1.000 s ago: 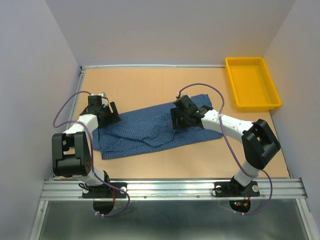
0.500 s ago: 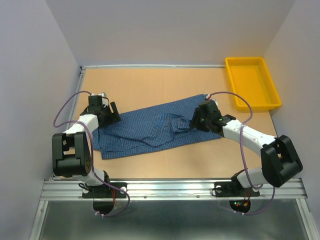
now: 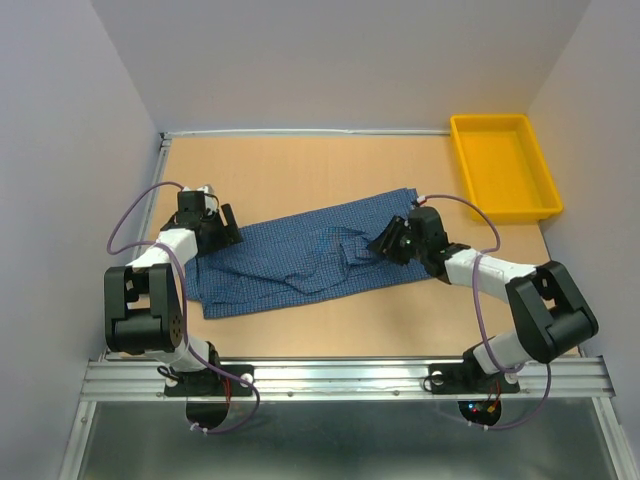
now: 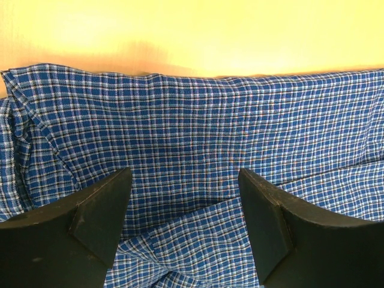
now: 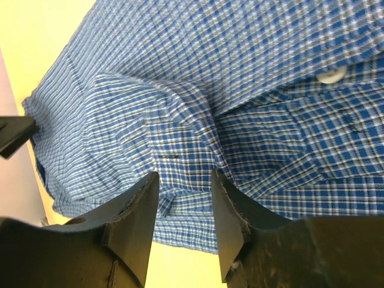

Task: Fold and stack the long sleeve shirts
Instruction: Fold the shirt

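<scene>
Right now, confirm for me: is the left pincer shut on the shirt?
No, the left pincer stands wide open, with the shirt lying ungripped beyond it.

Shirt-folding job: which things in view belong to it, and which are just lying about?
Part of the job: blue checked shirt, spread on the table; left gripper and right gripper, both over it.
Just lying about: yellow tray, at the far right corner.

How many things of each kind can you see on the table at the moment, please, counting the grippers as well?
Shirts: 1, the blue checked shirt
Bins: 1, the yellow bin
Grippers: 2, the left gripper and the right gripper
Total: 4
</scene>
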Tool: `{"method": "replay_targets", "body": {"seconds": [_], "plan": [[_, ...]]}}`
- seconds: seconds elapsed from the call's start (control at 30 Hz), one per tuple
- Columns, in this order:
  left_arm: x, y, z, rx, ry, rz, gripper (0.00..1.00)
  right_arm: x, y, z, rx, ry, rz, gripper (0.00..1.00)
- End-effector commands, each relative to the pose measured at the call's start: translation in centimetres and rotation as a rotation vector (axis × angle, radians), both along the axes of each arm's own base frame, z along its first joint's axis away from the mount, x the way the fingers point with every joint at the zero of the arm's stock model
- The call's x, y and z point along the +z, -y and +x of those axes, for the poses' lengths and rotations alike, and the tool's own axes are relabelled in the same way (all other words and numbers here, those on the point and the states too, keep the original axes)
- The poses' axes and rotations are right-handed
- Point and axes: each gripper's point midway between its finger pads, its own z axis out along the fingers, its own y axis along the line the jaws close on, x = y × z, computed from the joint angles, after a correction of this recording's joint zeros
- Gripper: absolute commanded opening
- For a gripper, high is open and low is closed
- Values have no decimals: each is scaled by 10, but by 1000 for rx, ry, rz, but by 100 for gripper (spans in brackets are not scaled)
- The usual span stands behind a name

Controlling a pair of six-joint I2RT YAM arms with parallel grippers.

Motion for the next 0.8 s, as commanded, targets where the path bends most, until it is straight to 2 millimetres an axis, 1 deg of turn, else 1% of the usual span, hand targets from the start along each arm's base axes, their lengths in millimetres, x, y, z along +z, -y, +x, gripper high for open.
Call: {"method": "replay_targets", "body": {"seconds": [0.0,0.1,0.13,0.2,0.3,0.4,0.53,0.6,0.77], "plan": [[15,0,7,-14,47,17,83,3,-9,3,7,36,63,45],[14,0,7,-15,46,16,83,-6,1,0,-26,27,19,45],[14,0,7,-15,46,16,83,-5,5,-1,-35,37,6,45],[14,1,7,-16,46,15,83,-8,15,-2,-68,36,-38,45],[13,2,7,-21,40,12,83,-7,22,-2,-79,49,-71,47],[13,1,7,-20,40,15,83,-12,20,-4,-74,26,-67,47],[12,2,6,-18,38,16,83,-16,16,-1,-68,6,-61,47],[13,2,7,-18,41,16,83,-19,20,1,-90,4,-75,47],[11,2,6,-20,33,16,83,-27,21,0,-97,-12,-82,48]]}}
